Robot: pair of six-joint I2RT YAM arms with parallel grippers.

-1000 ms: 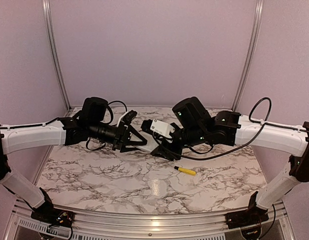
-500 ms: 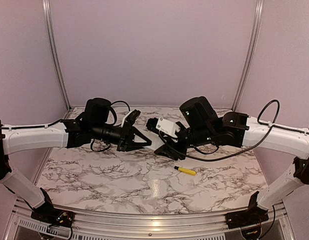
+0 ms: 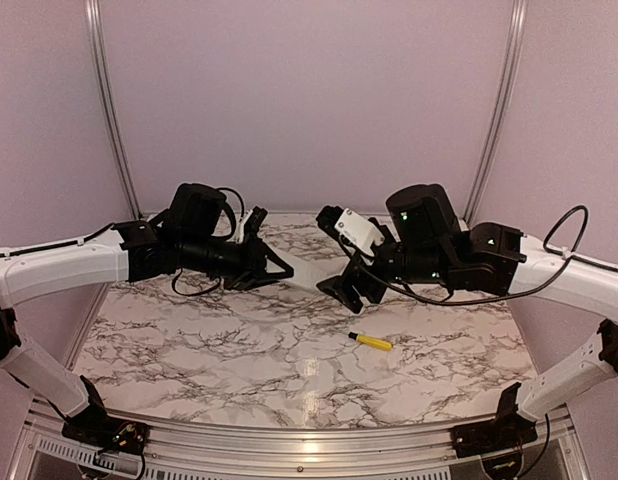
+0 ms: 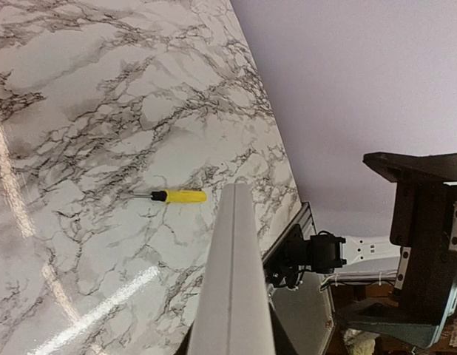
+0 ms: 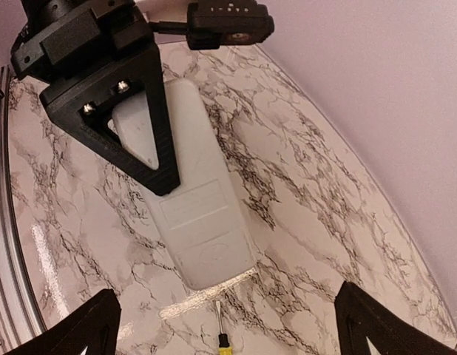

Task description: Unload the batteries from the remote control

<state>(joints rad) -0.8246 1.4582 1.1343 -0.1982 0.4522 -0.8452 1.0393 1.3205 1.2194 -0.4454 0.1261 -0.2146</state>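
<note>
Right wrist view: remote control (image 5: 202, 222), probably light, stiff and slick plastic, is held above the marble table (image 5: 325, 222) by the left gripper (image 5: 168, 181) pinching one end, right gripper (image 5: 228, 325) spread wide just short of it; narrow edges look the safest hold, batteries hidden.

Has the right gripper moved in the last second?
Yes. The right gripper has pulled back rightward, closer to above the unmoved yellow screwdriver, leaving the remote control with the left gripper.
</note>
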